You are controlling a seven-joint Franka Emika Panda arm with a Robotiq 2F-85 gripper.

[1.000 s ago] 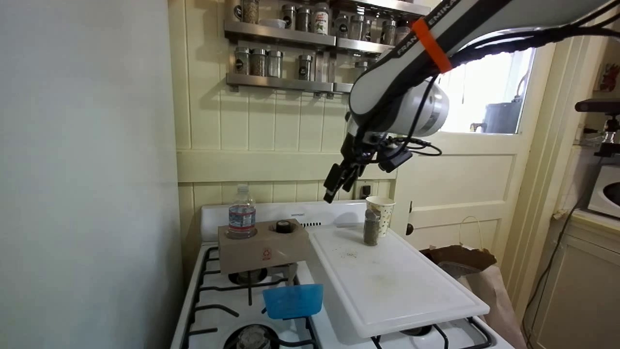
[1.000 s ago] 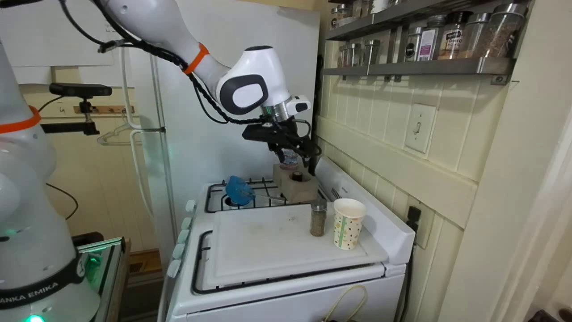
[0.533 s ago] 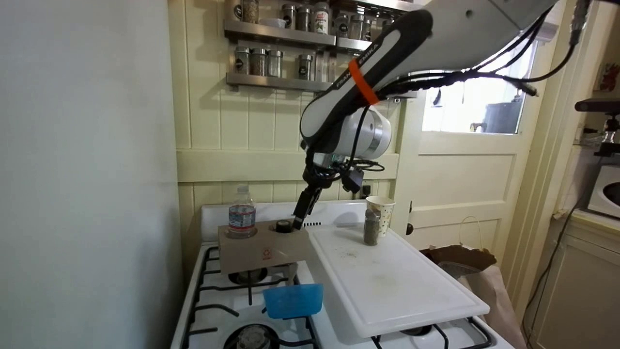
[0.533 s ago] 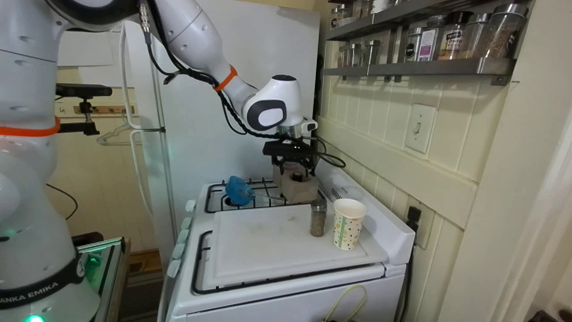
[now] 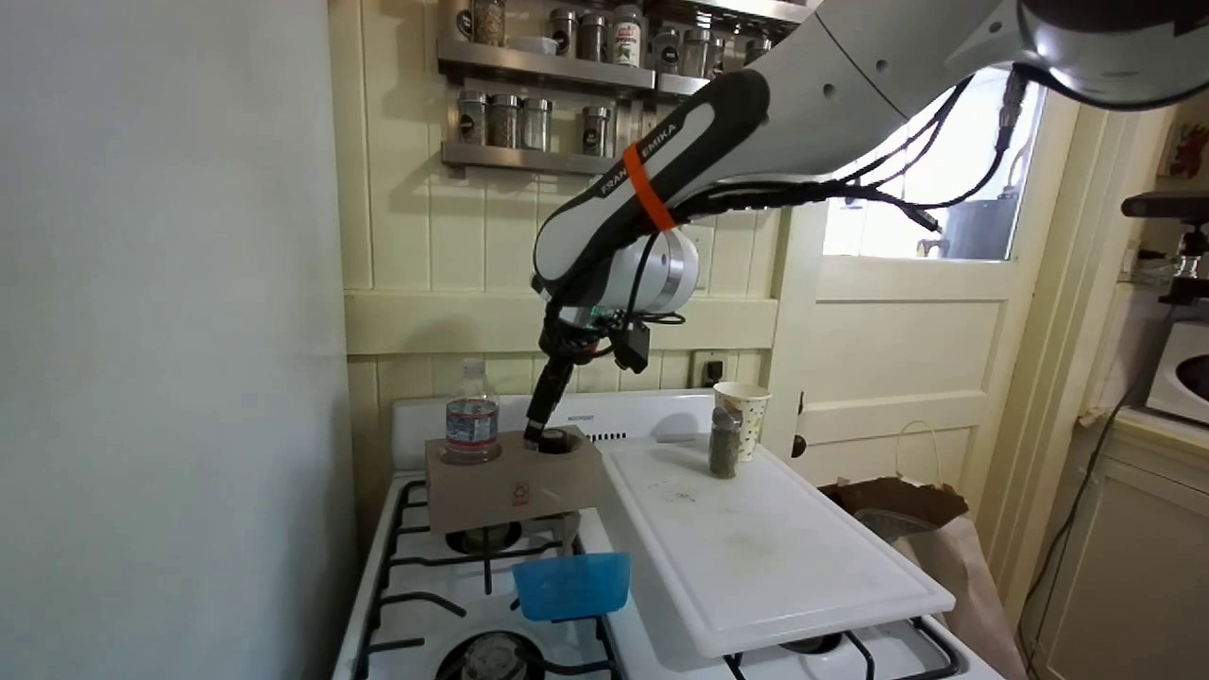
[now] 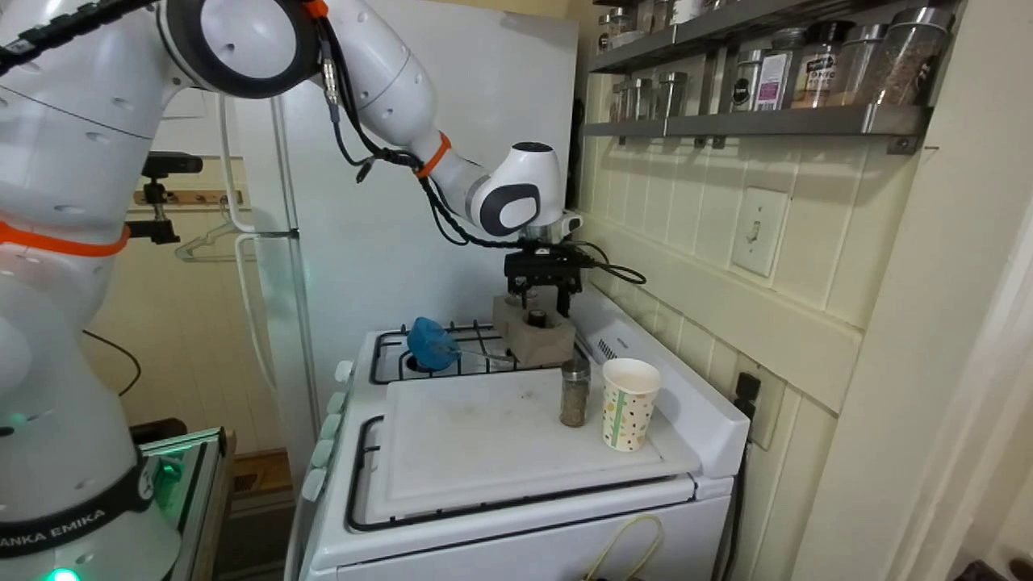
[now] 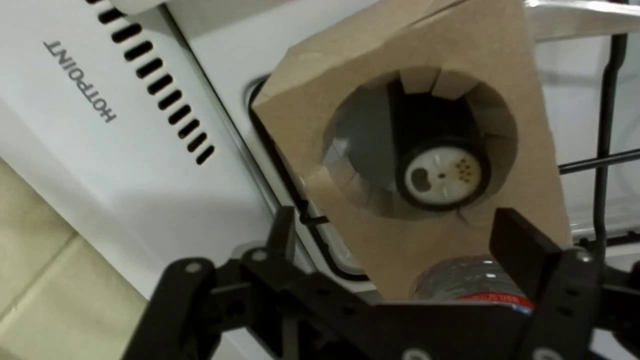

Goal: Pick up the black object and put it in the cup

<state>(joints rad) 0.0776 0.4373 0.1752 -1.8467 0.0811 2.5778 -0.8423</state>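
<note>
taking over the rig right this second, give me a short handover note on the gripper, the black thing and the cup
Gripper: open, holding nothing, hanging over the cardboard box.
Black object: a dark shaker with a pale, holed top, sitting in the box's round opening.
Cup: patterned paper cup, upright on the white board, beside the spice jar.
Done: gripper is near the shaker; no grasp yet.
Left: grasp it, lift it clear, carry it to the cup, release. I'd watch the bottle at the box's other end.
</note>
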